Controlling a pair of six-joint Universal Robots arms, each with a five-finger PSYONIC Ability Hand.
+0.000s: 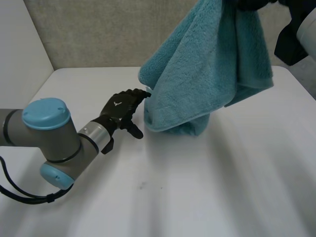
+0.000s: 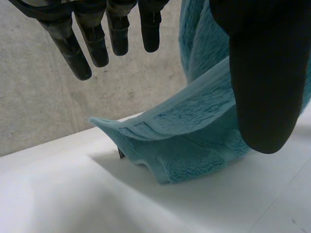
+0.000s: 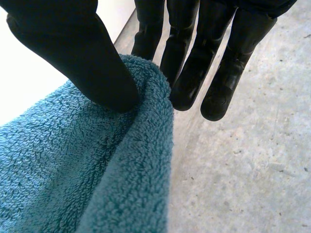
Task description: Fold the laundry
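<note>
A teal towel (image 1: pixel 207 64) hangs bunched from my right hand (image 1: pixel 249 4), high over the far right of the white table (image 1: pixel 197 187). Its lowest fold rests on the tabletop. In the right wrist view my thumb (image 3: pixel 73 48) pinches the towel's top edge (image 3: pixel 141 97) against the fingers. My left hand (image 1: pixel 120 109) lies low over the table, fingers straight and spread, fingertips right beside the towel's lower left edge. In the left wrist view the fingers (image 2: pixel 82 48) and thumb (image 2: pixel 265 87) stand apart and hold nothing, with the towel's lower corner (image 2: pixel 194 121) beyond them.
A grey wall (image 1: pixel 98 34) runs close behind the table's far edge. My left arm (image 1: pixel 49 133) lies across the table's left side. The right arm (image 1: pixel 296 34) reaches in from the upper right. Bare tabletop stretches in front of the towel.
</note>
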